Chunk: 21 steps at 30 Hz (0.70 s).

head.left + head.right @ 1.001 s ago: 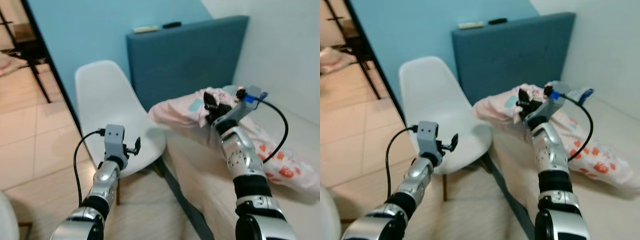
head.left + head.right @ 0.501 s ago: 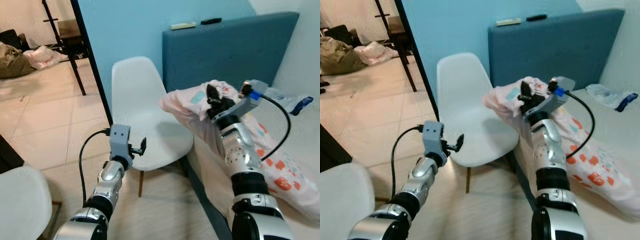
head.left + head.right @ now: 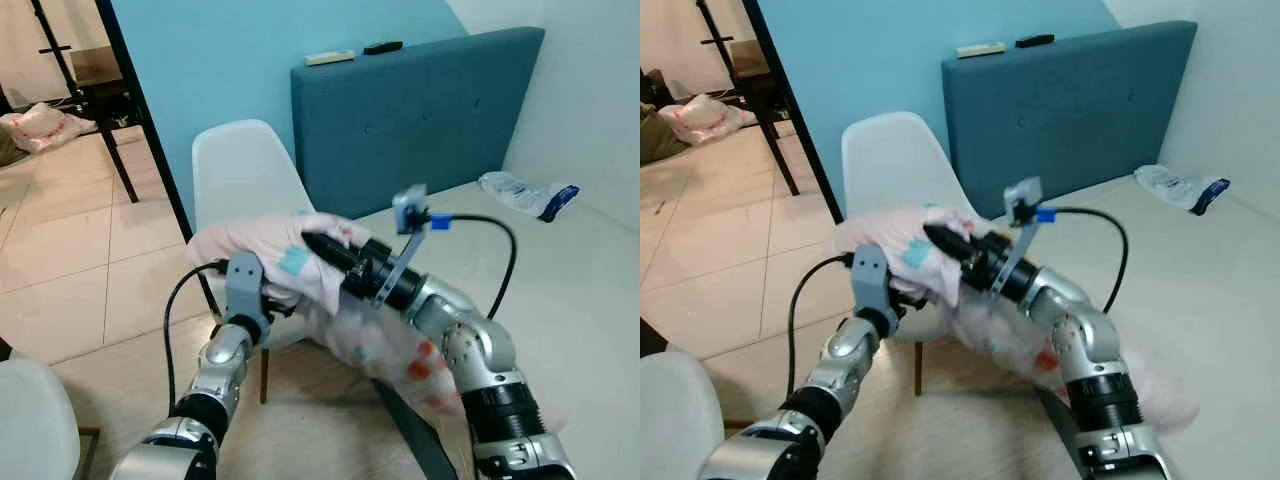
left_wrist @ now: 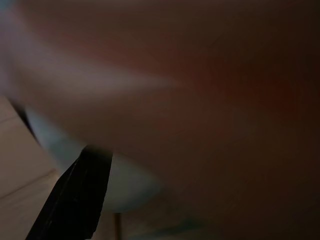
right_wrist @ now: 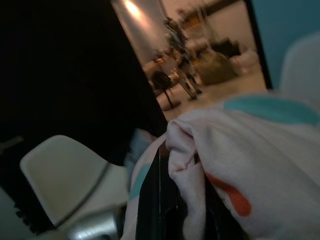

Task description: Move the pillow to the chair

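Note:
A pink pillow [image 3: 300, 255] with teal and red patches hangs off the bed's edge and over the seat of the white chair [image 3: 240, 170]. My right gripper [image 3: 322, 246] is shut on a fold of the pillow [image 5: 185, 150] near its upper end, above the chair seat. The pillow's lower part [image 3: 1040, 345] is blurred and trails back toward the bed. My left gripper [image 3: 270, 303] sits under the pillow's front edge, at the chair seat; pink fabric [image 4: 200, 100] lies close over its camera.
A blue padded headboard [image 3: 420, 110] stands behind the chair, with two small items [image 3: 330, 57] on top. The bed mattress [image 3: 570, 290] stretches to the right, with a plastic bag [image 3: 520, 192] on it. A second white chair [image 3: 30, 420] is at the lower left, on a tiled floor [image 3: 80, 260].
The right gripper has swung the pillow left from the bed to above the chair seat, covering the left gripper. The camera view has also shifted.

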{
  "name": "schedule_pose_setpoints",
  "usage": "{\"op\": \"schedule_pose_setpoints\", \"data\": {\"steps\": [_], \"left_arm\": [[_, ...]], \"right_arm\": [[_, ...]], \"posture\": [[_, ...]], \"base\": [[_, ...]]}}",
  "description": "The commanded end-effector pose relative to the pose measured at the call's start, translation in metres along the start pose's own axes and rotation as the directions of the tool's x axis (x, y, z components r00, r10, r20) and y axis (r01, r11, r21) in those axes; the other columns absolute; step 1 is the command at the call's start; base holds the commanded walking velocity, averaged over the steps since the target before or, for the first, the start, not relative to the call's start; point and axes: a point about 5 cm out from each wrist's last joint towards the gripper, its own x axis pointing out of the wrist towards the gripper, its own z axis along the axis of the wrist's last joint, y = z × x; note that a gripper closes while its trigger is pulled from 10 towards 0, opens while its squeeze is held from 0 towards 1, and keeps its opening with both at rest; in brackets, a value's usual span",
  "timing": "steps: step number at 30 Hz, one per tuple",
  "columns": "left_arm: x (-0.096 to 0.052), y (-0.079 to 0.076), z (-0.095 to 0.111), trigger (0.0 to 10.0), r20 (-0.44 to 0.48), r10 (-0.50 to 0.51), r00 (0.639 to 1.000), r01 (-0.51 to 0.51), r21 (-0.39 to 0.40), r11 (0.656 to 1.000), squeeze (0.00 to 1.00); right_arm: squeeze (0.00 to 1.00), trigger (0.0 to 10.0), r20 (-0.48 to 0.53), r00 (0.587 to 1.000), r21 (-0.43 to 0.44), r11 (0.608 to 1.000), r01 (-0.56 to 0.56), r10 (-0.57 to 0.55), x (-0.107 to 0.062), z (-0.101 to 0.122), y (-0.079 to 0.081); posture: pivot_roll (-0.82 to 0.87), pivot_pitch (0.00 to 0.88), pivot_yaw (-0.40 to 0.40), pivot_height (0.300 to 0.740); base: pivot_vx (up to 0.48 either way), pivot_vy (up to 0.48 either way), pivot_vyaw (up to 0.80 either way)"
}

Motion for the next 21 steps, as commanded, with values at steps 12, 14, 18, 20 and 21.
{"op": "schedule_pose_setpoints", "data": {"steps": [12,14,18,20,21], "left_arm": [[-0.032,0.081,-0.016,10.0,-0.073,0.311,0.948,-0.304,0.086,0.949,0.0],[-0.04,0.094,-0.019,10.0,-0.081,0.376,0.923,-0.372,0.069,0.926,0.0],[-0.046,0.097,-0.023,10.0,-0.088,0.407,0.909,-0.403,0.061,0.913,0.0],[-0.051,0.095,-0.029,10.0,-0.093,0.427,0.899,-0.425,0.047,0.904,0.0],[-0.051,0.095,-0.029,10.0,-0.093,0.427,0.899,-0.425,0.047,0.904,0.0]], "right_arm": [[0.0,10.0,0.091,0.968,0.101,0.969,0.225,-0.234,-0.015,-0.002,-0.02],[0.0,10.0,0.023,0.999,0.114,0.993,-0.028,0.025,0.005,-0.018,0.015],[0.0,10.0,-0.001,0.987,0.162,0.974,-0.161,0.164,0.015,-0.026,0.039],[0.0,10.0,-0.047,0.973,0.167,0.962,-0.217,0.228,0.019,-0.036,0.05],[0.0,10.0,-0.047,0.973,0.167,0.962,-0.217,0.228,0.019,-0.036,0.05]], "posture": [[-0.06,0.0,0.002,0.74],[-0.05,0.0,-0.018,0.74],[-0.04,0.0,-0.053,0.74],[-0.03,0.0,-0.09,0.74],[-0.03,0.0,-0.09,0.74]], "base": [[0.0,0.0,0.0],[0.0,0.0,0.0],[0.0,0.0,0.0],[0.0,0.0,0.0],[0.0,0.0,0.0]]}}
